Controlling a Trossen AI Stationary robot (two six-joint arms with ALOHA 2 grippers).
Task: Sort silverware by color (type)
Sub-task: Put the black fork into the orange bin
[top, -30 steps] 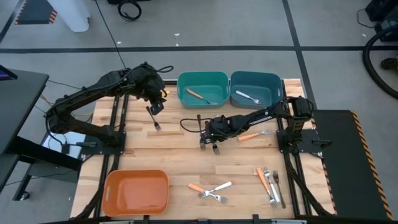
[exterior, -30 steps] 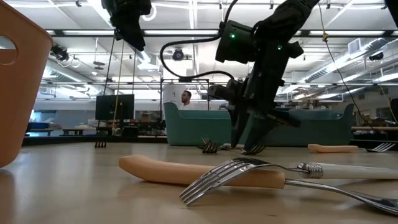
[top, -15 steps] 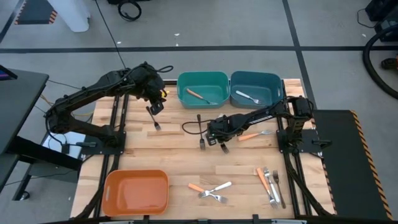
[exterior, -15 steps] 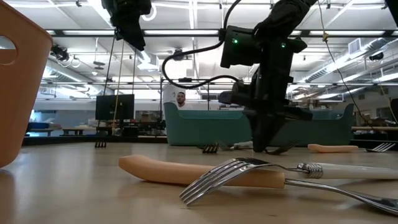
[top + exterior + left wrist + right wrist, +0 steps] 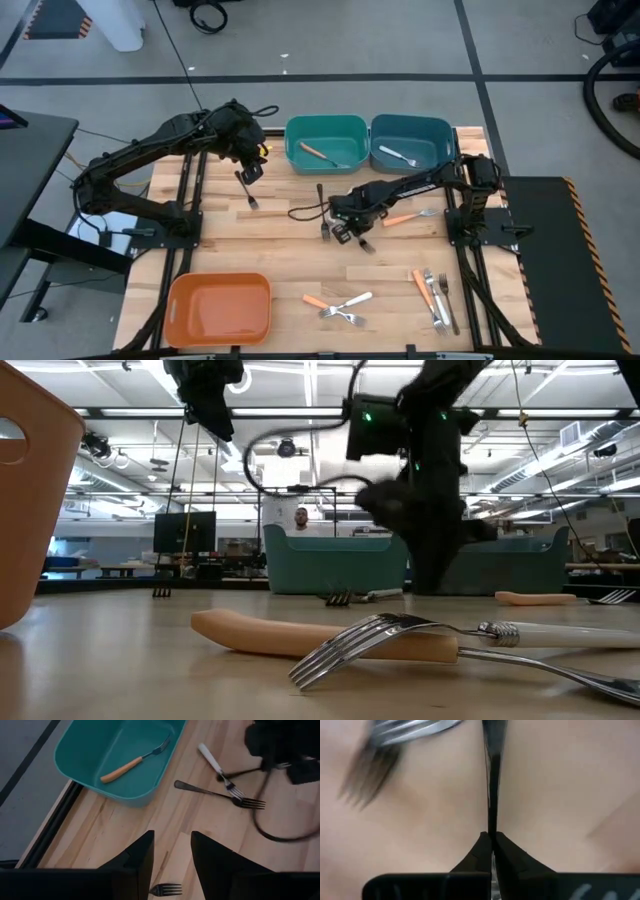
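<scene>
Right gripper (image 5: 345, 226): low over mid-table, fingers pinched shut on the thin handle of a dark fork (image 5: 492, 785); a second dark fork (image 5: 323, 210) lay just beside it on the table (image 5: 280, 260). Left gripper (image 5: 247, 176): raised over the table's left rear, fingers slightly parted, holding nothing, with a black fork (image 5: 251, 198) on the boards beneath. Green bin (image 5: 325, 126): one orange-handled fork (image 5: 318, 153). Teal bin (image 5: 413, 127): one white-handled fork (image 5: 397, 155). Orange bin (image 5: 219, 309): at near left. Remaining forks: a white-handled one by the right gripper, an orange-handled one at mid-right, a near-centre cluster (image 5: 340, 306) and a near-right cluster (image 5: 434, 295).
</scene>
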